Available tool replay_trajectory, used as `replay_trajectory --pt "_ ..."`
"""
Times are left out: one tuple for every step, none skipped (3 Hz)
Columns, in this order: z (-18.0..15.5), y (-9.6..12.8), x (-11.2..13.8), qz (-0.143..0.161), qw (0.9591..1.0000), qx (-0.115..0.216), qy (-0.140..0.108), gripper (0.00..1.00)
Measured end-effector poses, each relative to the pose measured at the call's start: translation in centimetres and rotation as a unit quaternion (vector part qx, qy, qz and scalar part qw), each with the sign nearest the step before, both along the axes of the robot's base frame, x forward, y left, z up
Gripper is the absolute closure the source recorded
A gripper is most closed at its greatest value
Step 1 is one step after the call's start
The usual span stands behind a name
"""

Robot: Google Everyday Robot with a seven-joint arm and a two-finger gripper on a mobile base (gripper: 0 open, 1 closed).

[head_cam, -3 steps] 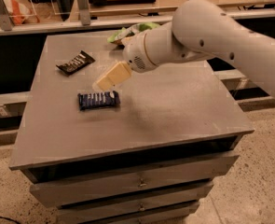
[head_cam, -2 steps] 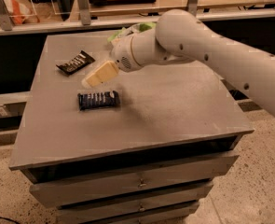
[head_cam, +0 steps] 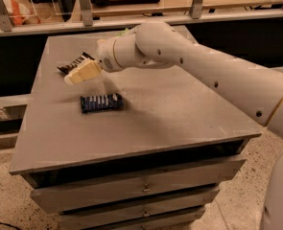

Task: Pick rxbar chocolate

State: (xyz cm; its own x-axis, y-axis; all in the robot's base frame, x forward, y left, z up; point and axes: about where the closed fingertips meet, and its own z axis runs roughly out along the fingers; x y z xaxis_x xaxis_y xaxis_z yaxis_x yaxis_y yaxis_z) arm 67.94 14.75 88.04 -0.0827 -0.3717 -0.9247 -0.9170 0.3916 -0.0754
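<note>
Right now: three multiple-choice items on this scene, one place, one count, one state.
1. Where is the gripper? A at the rxbar, back left of the table; B at the front edge; C off to the right.
2. Snack bars on the table? A one; B two; C four.
3. The rxbar is: A lifted; B lying flat; C on end.
1 A: the gripper overlaps the rxbar's near end. 2 B: rxbar and blue bar. 3 B: it lies flat on the table.
</note>
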Motion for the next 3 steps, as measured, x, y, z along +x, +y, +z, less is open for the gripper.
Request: replay_trajectory --pt "-0.4 2.0 0.8 -0.006 1.0000 0.007 -0.003 0.00" --pt "-1.0 3.8 2.1 -0.026 0.9996 0.009 0.006 0.00" --pt "-1.5 4.8 3.0 -0.048 0.9985 -0.002 0.027 0.00"
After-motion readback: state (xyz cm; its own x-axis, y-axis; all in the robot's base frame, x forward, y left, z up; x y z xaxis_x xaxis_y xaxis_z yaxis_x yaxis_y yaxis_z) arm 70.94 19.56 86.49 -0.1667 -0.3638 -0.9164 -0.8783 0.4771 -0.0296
